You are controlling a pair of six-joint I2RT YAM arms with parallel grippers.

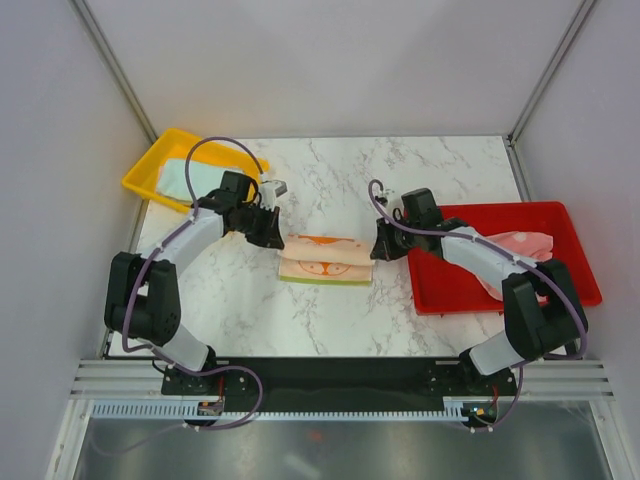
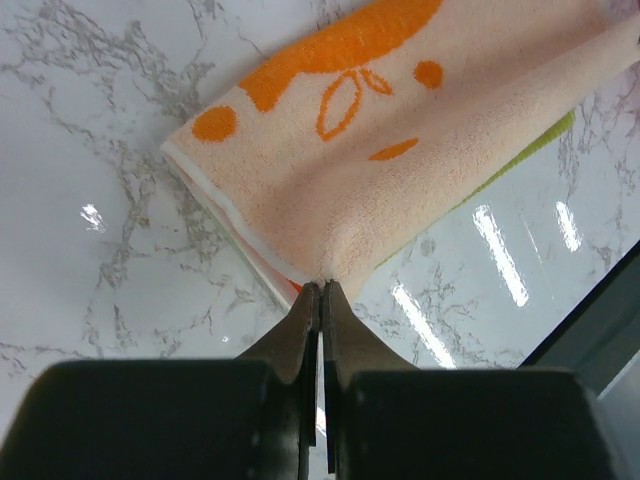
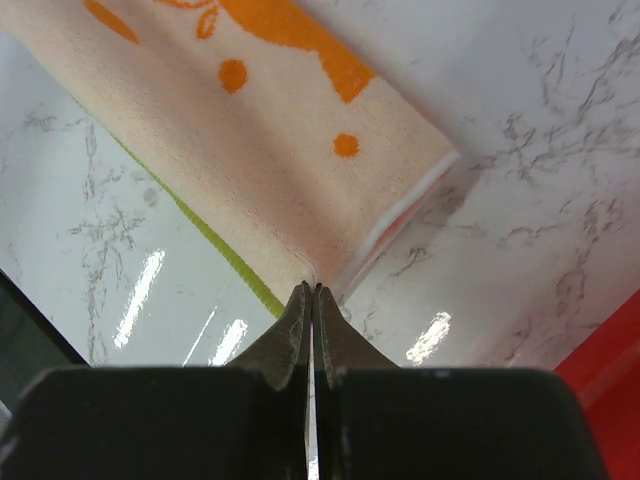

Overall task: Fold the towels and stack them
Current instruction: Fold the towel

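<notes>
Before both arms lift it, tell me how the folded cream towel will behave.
The towel will probably sag in the middle: it is soft terry, puckered where the left pincer pinches its edge. It looks light, so that pinch and the one by the right pincer may hold. Its folded layers, showing at the corner, could slip apart.

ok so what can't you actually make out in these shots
- Pink towel in the red tray: top view, right arm covers part; count unclear.
- Mint towel in the yellow tray: top view, left arm hides its near side.
- Green edge under the cream towel: wrist views, separate towel or lining unclear.
</notes>
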